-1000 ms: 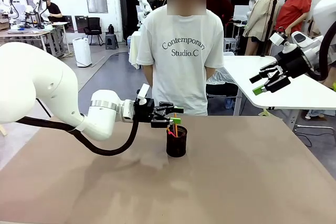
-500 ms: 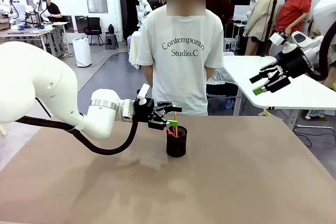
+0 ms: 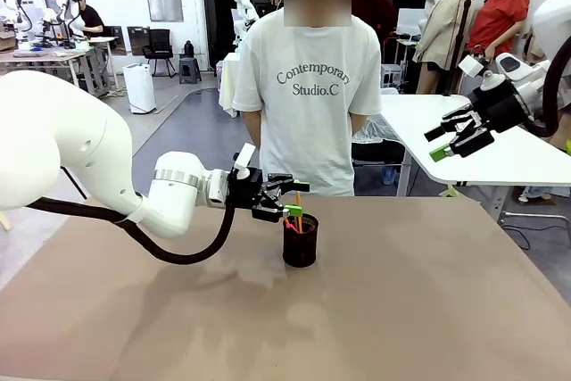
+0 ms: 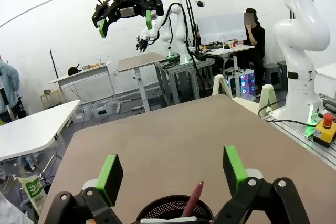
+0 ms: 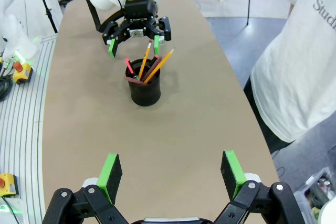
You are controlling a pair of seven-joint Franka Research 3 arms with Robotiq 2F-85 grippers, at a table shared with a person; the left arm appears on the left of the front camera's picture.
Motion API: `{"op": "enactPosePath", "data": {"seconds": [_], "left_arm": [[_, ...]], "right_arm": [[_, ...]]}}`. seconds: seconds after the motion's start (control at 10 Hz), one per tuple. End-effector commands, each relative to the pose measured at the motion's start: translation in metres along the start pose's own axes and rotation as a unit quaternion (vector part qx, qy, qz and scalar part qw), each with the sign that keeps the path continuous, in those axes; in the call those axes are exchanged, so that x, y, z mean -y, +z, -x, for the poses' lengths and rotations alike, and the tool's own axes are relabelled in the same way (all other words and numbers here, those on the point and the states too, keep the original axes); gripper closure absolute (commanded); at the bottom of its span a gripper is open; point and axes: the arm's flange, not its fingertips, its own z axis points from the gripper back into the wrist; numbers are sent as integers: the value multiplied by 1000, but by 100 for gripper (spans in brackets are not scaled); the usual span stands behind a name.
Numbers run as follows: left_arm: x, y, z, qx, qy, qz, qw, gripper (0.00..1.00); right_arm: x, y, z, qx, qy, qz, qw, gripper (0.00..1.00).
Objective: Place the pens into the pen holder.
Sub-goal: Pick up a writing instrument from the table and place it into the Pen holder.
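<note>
Black mesh pen holder [image 5: 145, 91], yellow-orange and reddish-brown pens [image 5: 151, 65], plain tan desk [image 3: 428, 310], black left tool [image 3: 287, 198] with green pads, white lettered shirt [image 3: 306, 86]

The left arm is extended from nine o'clock toward the table's middle, its left gripper [image 3: 294, 198] held level with jaws spread apart. The right gripper [image 3: 451, 140] is raised at two o'clock, jaws likewise parted, nothing held.

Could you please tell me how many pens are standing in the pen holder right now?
About 6, all in the pen holder: two yellow-orange pencils, two reddish-brown pens, a dark red-tipped pen, and a red-ended marker. More could be hidden inside.
</note>
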Motion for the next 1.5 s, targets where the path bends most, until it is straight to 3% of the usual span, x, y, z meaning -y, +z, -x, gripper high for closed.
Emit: {"op": "enactPosePath", "data": {"seconds": [0.0,0.2,0.5,0.9,1.0,1.1,1.2,1.4], "left_arm": [[-1,0,-2,7,1,-3,1000,0],[0,0,0,0,0,0,1000,0],[21,51,-37,-86,83,49,992,0],[42,109,-84,-192,125,59,972,0],[48,118,-97,-197,128,55,971,0],[46,134,-109,-217,136,43,966,0],[51,148,-129,-275,147,1,950,0],[55,174,-152,-316,132,-57,938,0]], "right_arm": [[-3,1,-1,-1,1,3,1000,0],[-3,1,-1,-1,1,3,1000,0],[-3,1,-1,-1,1,3,1000,0],[-3,1,-1,-1,1,3,1000,0],[-3,1,-1,-1,1,3,1000,0],[-3,1,-1,-1,1,3,1000,0],[-3,1,-1,-1,1,3,1000,0],[-3,1,-1,-1,1,3,1000,0]]}}
